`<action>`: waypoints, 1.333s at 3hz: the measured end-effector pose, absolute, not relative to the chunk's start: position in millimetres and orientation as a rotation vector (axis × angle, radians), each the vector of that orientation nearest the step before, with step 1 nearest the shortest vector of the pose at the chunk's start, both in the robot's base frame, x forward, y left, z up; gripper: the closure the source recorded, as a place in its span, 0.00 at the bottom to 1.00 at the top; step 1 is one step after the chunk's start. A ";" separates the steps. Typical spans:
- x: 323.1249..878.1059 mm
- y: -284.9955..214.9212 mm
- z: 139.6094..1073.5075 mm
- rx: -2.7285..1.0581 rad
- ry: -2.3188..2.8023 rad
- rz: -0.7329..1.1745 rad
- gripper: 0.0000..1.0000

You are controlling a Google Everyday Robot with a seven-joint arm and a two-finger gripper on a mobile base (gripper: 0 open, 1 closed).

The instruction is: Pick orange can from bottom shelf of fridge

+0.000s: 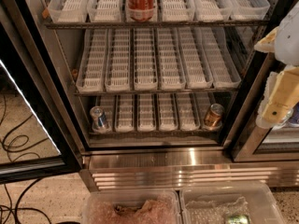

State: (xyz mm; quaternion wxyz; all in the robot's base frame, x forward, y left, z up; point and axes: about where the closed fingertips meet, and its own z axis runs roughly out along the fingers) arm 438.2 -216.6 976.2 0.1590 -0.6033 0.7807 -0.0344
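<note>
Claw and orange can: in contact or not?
Apart. Camera view shows the claw at the right edge, with the black door frame between it and the orange can on the bottom shelf.

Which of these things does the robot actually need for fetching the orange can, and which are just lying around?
Needed: orange can, bottom shelf, fridge, gripper at the right edge, outside the fridge.
Lying about: blue-and-silver can, red cola can, plastic bins, floor cables.
</note>
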 end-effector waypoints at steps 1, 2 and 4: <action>439.0 -215.0 975.3 -1.727 2.235 -0.099 0.00; 439.0 -215.0 975.3 -1.727 2.235 -0.098 0.00; 437.8 -200.1 945.7 -1.663 2.310 0.091 0.00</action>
